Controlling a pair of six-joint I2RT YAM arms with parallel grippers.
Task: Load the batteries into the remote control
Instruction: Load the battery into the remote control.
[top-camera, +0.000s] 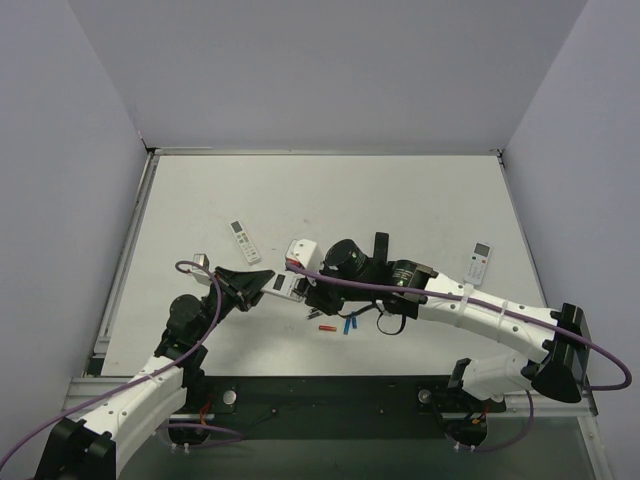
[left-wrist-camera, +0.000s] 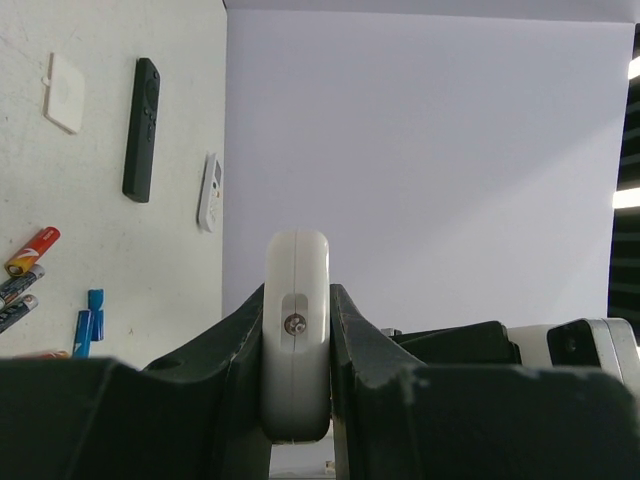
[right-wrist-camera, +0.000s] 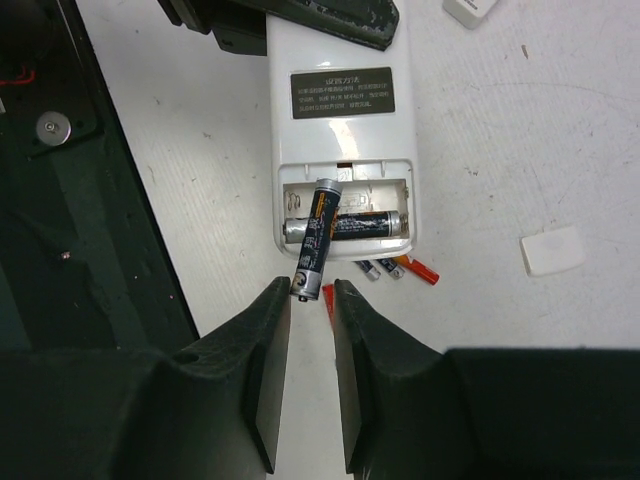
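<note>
- The remote control (left-wrist-camera: 297, 330) is clamped edge-on between the fingers of the left hand (left-wrist-camera: 297, 300), which is closed on its two broad faces.
- It is held above the desk (top-camera: 400, 200), between the two hands.
- In the right wrist view its white back is turned to the camera. The labelled end is gripped by the left hand, and the open battery bay is at the end nearest the right hand (right-wrist-camera: 311, 300).
- The seated battery (right-wrist-camera: 355, 226) lies flat and crosswise in the bay.
- The tilted battery (right-wrist-camera: 318, 235) is laid across it. Its upper end is inside the bay and its lower end sticks out past the remote control's bay-end edge.
- That lower end sits right at the right hand's fingertips, touching the finger on the left of that view. A sliver of space is seen between it and the other finger.
- The right hand is set narrow, with a gap a little wider than the battery, so nothing is clamped.
- The loose batteries (left-wrist-camera: 30, 250) (red, orange, blue and dark) lie on the desk just beside the remote control's bay end. Some are partly hidden under it.
- A small white plate (right-wrist-camera: 552, 250) lies flat on the desk near the remote control, off to the side of the bay end.
- A black remote (left-wrist-camera: 141, 128) and a slim white remote (left-wrist-camera: 210, 190) lie on the desk well apart from the remote control, beyond the loose batteries.
</note>
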